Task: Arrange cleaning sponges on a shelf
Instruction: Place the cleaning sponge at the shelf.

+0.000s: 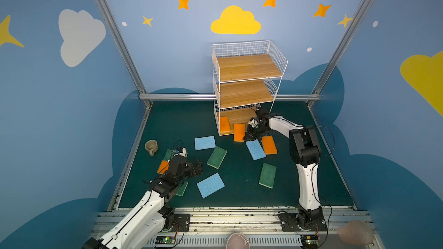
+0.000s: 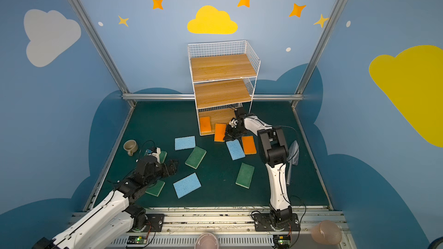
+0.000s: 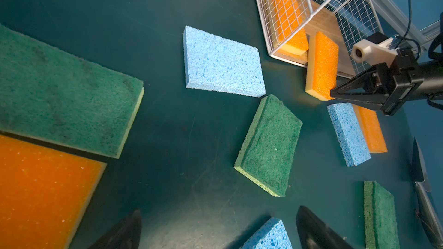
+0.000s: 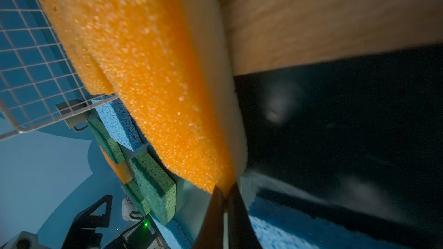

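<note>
One orange rectangular foam sponge (image 1: pixel 224 124) inside bottom tier of white wire shelf (image 1: pixel 249 68); second orange sponge (image 1: pixel 239 132) straddling front edge, right tool (image 1: pixel 247 137) tips near-closed at its corner, grip unclear. Left tool (image 3: pixel 219 210) spread wide, empty.

Found the top plank (image 1: pixel 249 67) and middle plank (image 1: pixel 244 94) of the shelf (image 1: pixel 278 56) open from the front, wire grid closing back and sides. Noted the bottom tier's mouth narrowed by a first orange sponge (image 1: pixel 224 124) lying inside at its left and a second orange sponge (image 1: pixel 239 132) straddling the front edge, the right gripper (image 1: pixel 246 137) at its corner. Recorded open mat (image 1: pixel 239 183) mid-table, but a blue sponge (image 1: pixel 255 149) and a third orange sponge (image 1: pixel 269 144) lying side by side before the shelf's right front.
</note>
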